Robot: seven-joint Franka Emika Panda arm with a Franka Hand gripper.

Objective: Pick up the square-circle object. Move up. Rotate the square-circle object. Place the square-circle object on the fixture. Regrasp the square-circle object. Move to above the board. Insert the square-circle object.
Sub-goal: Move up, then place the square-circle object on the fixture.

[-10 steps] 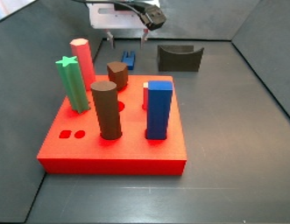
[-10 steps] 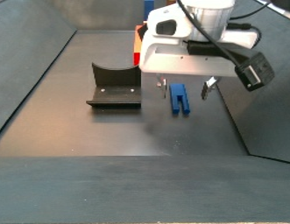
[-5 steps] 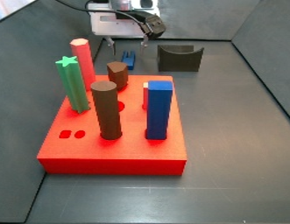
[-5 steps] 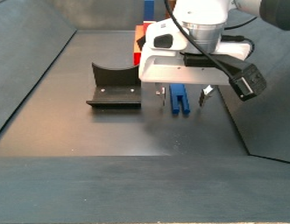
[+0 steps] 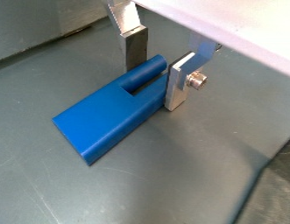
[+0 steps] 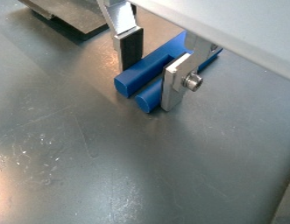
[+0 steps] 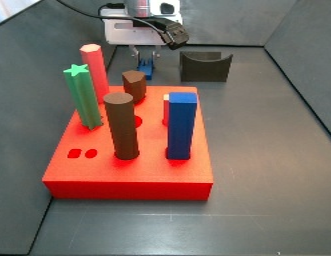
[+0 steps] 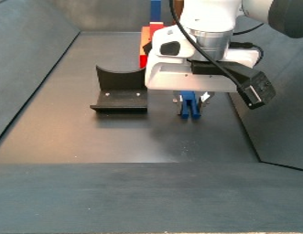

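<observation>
Lying flat on the grey floor, the peg (image 5: 117,112) sat between the gripper (image 5: 155,68) fingers (image 6: 178,83), which straddled one end, open only slightly wider than it, one plate touching or nearly so, no firm hold evident. Gripper was low at the floor beside the board (image 7: 128,165), near the fixture (image 8: 119,90), likely placed to close on the peg for the pick-up; closure couldn't be confirmed from the side views.
</observation>
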